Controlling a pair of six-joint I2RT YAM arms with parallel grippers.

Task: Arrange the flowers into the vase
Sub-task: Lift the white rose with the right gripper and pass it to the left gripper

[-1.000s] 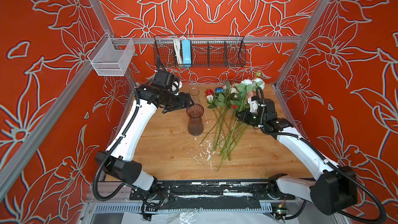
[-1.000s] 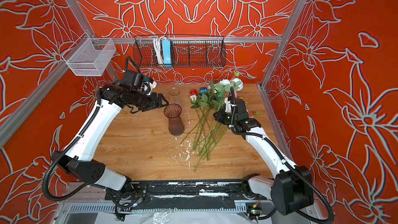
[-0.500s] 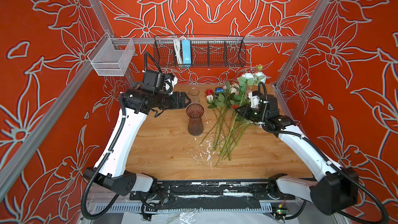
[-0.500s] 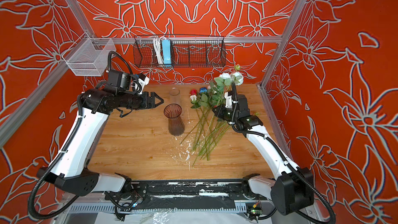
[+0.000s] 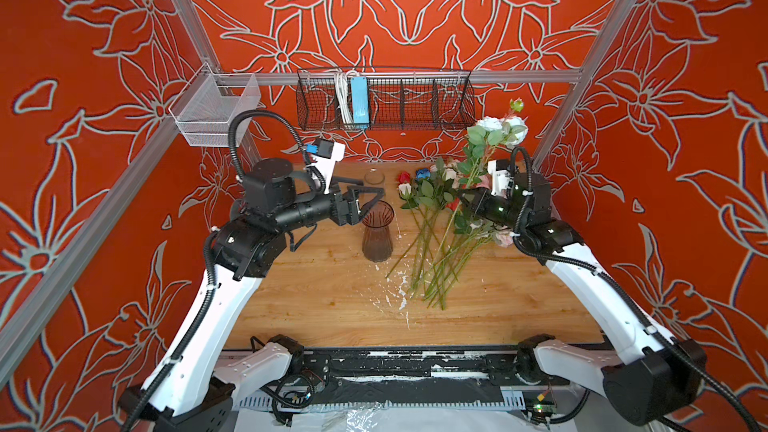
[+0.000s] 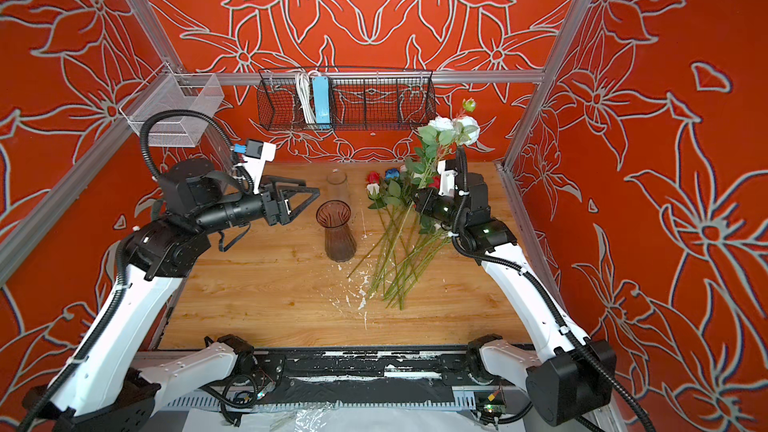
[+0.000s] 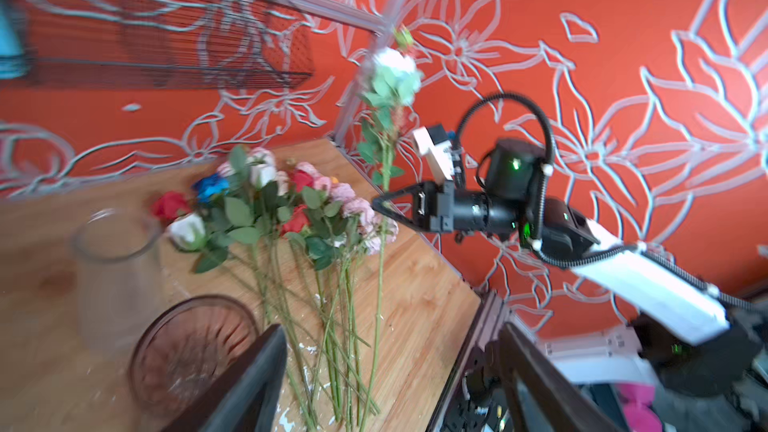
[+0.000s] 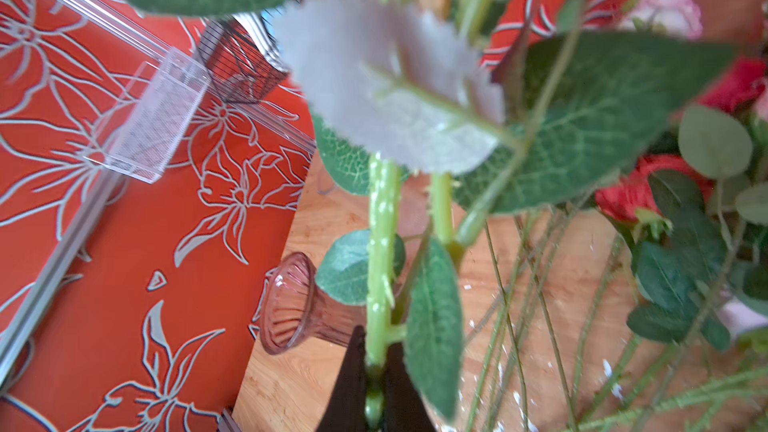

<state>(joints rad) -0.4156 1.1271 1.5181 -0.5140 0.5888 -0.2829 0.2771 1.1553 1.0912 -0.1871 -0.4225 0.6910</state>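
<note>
Over the counter (image 5: 316, 305), the left arm (image 5: 216, 326) has raised its elbow since a second ago, and the right arm (image 5: 590, 284) has gone up too. The heap of flowers (image 5: 428, 201) lies just right of the upright vase (image 5: 377, 238). The left jaws stand wide open and hold nothing, in the air just beside the vase rim. The right jaws are closed on the stem of a spray with two white blooms and a bud, now higher than before. Its lower stem end is lost among the heap; the left wrist view is blurred.
</note>
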